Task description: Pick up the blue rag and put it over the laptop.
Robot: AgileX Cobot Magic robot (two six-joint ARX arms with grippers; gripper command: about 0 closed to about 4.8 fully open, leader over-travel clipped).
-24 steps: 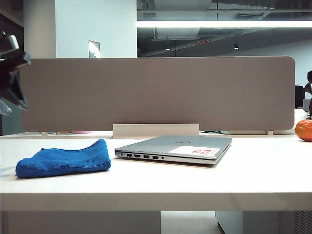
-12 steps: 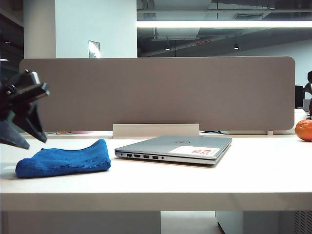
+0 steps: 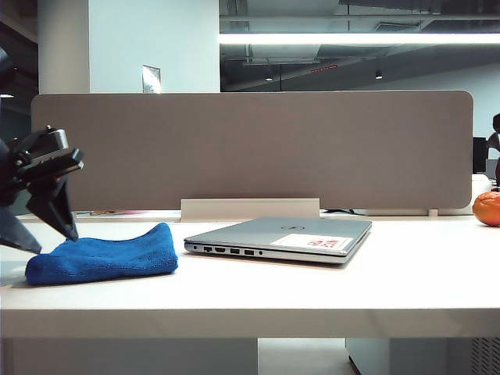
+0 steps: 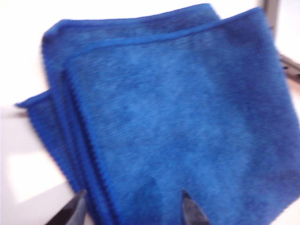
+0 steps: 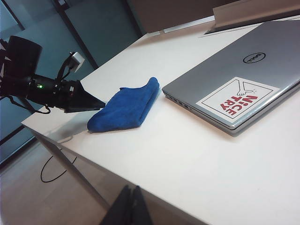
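Over blue rag (image 4: 168, 117), left tool (image 4: 133, 211) open; right tool (image 5: 129, 206) closed, wrist-view only.

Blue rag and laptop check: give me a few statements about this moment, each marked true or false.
1. The blue rag lies on the table beside the laptop, not on it. True.
2. The laptop's lid is open. False: it is shut flat, its white sticker facing up.
3. The left pincer stands open over the rag's outer end. True.
4. The left pincer has lifted the rag clear of the table. False: the rag rests on the table, ungripped.
5. The right pincer hovers over the laptop. False: it sits shut off the table's near edge.
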